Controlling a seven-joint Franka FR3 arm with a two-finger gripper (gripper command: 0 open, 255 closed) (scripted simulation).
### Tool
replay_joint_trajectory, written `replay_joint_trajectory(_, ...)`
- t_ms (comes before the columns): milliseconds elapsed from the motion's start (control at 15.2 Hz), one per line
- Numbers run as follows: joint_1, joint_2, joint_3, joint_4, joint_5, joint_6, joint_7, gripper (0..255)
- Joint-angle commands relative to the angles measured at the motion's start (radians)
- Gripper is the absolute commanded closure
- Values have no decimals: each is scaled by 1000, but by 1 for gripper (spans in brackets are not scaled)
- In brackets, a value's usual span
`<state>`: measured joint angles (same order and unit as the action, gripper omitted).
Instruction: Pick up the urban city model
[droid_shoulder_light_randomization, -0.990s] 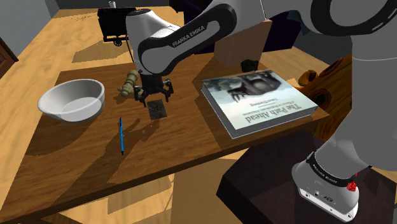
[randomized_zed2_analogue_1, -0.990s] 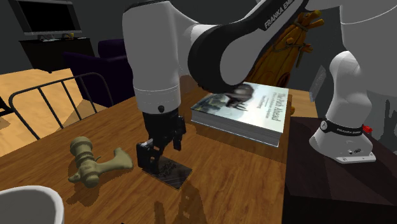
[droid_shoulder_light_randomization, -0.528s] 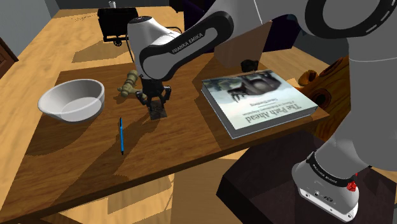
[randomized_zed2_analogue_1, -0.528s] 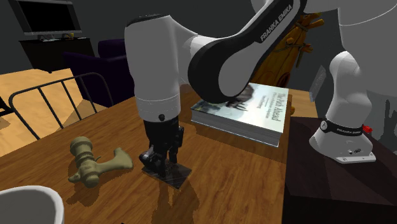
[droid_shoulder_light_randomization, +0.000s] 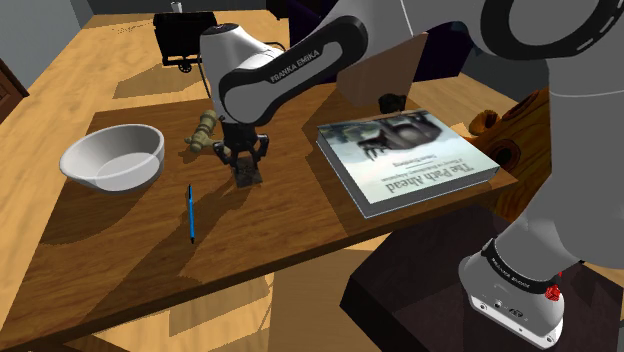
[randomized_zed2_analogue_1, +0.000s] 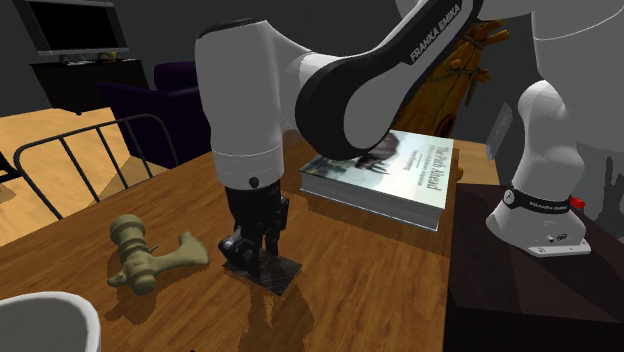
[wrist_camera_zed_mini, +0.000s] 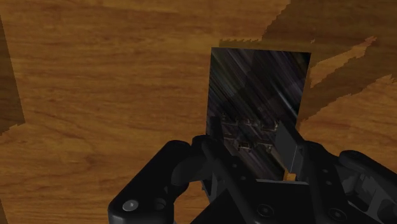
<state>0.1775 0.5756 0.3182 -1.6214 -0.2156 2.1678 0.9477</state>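
- Because the urban city model (wrist_camera_zed_mini: 261, 83) is a thin dark slab lying flat on the wooden table (droid_shoulder_light_randomization: 120, 230), with only a small cluster of raised blocks to hold, the grip looks shallow. As I judge it, a quick lift could let the slab tip or slide out.
- The gripper (wrist_camera_zed_mini: 251, 137) stands straight down on the model, and its two fingers press against the block cluster from either side, so it reads as pinching the model rather than spread.
- If the grip sits off-centre, the free end of the slab, at 12 o'clock from the fingers in the wrist view, may sag and drag on the wood.
- In the shoulder view the model (droid_shoulder_light_randomization: 247, 178) lies mid-table: a white bowl (droid_shoulder_light_randomization: 112, 157) at 9 o'clock from it, a blue pen (droid_shoulder_light_randomization: 190, 213) at 7 o'clock, a tan chess-like piece (droid_shoulder_light_randomization: 205, 130) at 11 o'clock, and a large book (droid_shoulder_light_randomization: 405, 155) at 3 o'clock. All are apart from it, so a collision seems unlikely.
- The hand covers much of the model in both exterior views, but a good part of it (randomized_zed2_analogue_1: 280, 275) shows around the gripper (randomized_zed2_analogue_1: 255, 262) in the second one.
- Whether the slab has left the table cannot be made out, and its surface detail is too dark to read.
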Motion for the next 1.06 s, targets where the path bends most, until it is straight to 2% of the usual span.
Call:
replay_joint_trajectory(0, -2, -10, 2, 3, 4, -13, -3, 255)
replay_joint_trajectory(990, -9, -83, 20, 72, 34, -153, -22, 255)
